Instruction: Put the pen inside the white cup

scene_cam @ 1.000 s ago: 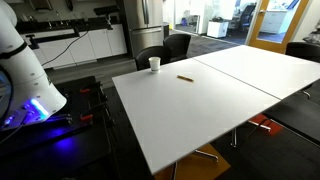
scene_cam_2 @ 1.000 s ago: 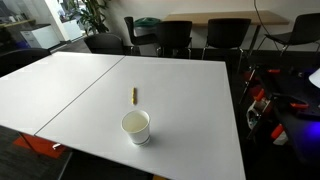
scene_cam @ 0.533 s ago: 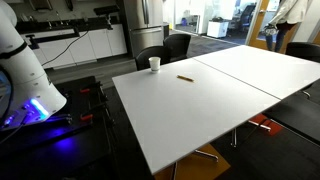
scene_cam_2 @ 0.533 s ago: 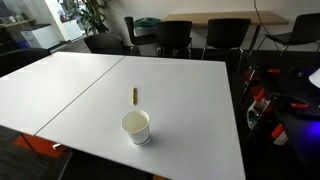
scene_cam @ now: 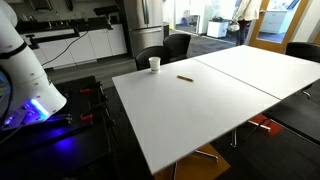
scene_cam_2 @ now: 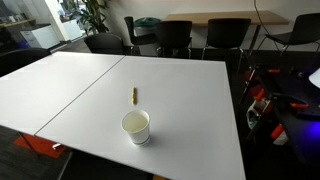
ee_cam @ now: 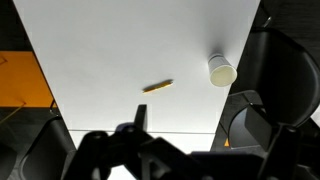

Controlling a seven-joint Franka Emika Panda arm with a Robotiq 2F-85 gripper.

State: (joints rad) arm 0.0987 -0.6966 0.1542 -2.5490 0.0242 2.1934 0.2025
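My hand (ee_cam: pixel 170 150) hangs above the surface (ee_cam: pixel 120 40), a dark shape cut off low in the wrist view; it is fully open. The pen (ee_cam: pixel 157 87) lies flat, with the white cup (ee_cam: pixel 222 72) upright nearby on its right.

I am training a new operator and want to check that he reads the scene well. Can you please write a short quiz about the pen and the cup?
1. Short answer: on what does the pen lie?
2. True or false: the pen touches the white cup.
3. Multiple choice: how does the white cup stand? A: upright, with the open mouth up. B: on its side. C: upside down.

Key
1. It lies flat on the white table, not in the cup.
2. False. In both exterior views bare table shows between them.
3. A.
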